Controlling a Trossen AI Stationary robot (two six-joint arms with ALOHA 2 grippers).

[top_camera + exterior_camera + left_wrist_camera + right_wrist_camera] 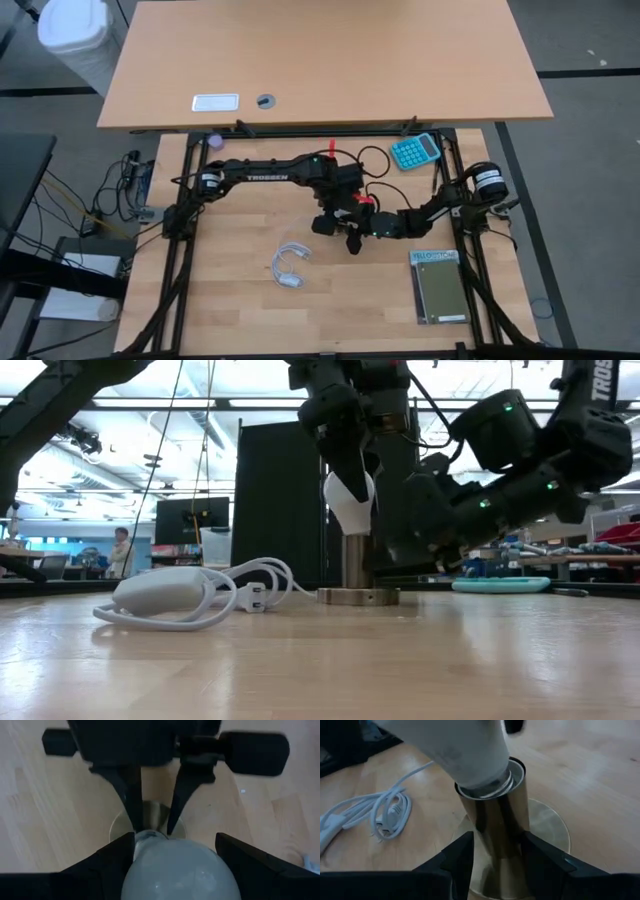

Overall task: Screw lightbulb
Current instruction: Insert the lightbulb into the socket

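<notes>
High view: lightbulb hidden under the arms mid-table; low view shows it, lightbulb [349, 500] tilted, base at the brass socket [356, 565] mouth; left gripper [172, 865] holds the bulb's glass w/ both fingers; right gripper [492, 857] clamps narrow on socket tube; threads hidden; white cable [195, 595] nearby.

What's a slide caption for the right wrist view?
Right gripper clamps the brass socket while the tilted lightbulb enters its mouth; white cable beyond.
</notes>
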